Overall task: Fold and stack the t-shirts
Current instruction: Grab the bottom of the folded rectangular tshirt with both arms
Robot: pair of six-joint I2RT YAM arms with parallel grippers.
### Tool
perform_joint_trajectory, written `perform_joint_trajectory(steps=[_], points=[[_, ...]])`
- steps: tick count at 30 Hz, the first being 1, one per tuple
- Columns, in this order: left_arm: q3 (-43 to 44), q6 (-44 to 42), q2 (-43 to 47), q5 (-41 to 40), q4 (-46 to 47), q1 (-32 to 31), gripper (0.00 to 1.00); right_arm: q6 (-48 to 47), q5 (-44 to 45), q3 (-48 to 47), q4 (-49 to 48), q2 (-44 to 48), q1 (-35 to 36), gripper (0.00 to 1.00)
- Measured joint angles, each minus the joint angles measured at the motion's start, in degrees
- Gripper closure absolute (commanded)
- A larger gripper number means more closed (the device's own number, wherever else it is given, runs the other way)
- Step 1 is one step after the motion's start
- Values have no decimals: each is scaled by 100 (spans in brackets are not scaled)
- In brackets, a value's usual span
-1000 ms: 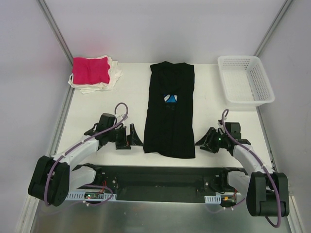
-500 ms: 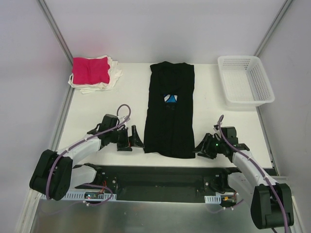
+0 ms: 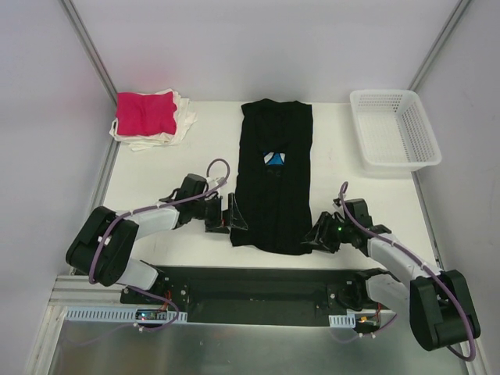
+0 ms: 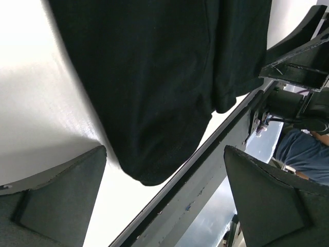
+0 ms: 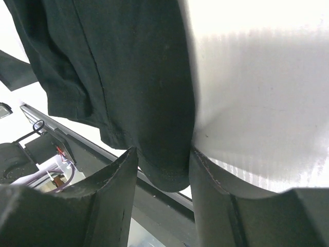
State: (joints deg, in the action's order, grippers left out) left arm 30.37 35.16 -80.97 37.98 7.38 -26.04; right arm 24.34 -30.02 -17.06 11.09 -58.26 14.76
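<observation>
The left gripper point(image 3: 233, 219) is brought rightward to the near left corner of the black t-shirt point(image 3: 273, 191), jaws spread wide. The right gripper point(image 3: 311, 237) is shifted leftward, and the shirt's near right corner is now straddled.

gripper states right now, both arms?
Left gripper: open wide, jaws astride the near left corner of the black t-shirt, holding nothing.
Right gripper: partly open, jaws astride its near right corner, not clamped.
</observation>
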Motion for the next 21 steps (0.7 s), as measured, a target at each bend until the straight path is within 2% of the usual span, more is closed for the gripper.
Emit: perform_joint_trajectory(steps=[9,21], points=[[-92,208,-96,153,396,-103,1,275,79,-24,-317,-186,240,53],[-778,345,796,203,173,-105,1,483,120,-26,-688,-407,358,54]])
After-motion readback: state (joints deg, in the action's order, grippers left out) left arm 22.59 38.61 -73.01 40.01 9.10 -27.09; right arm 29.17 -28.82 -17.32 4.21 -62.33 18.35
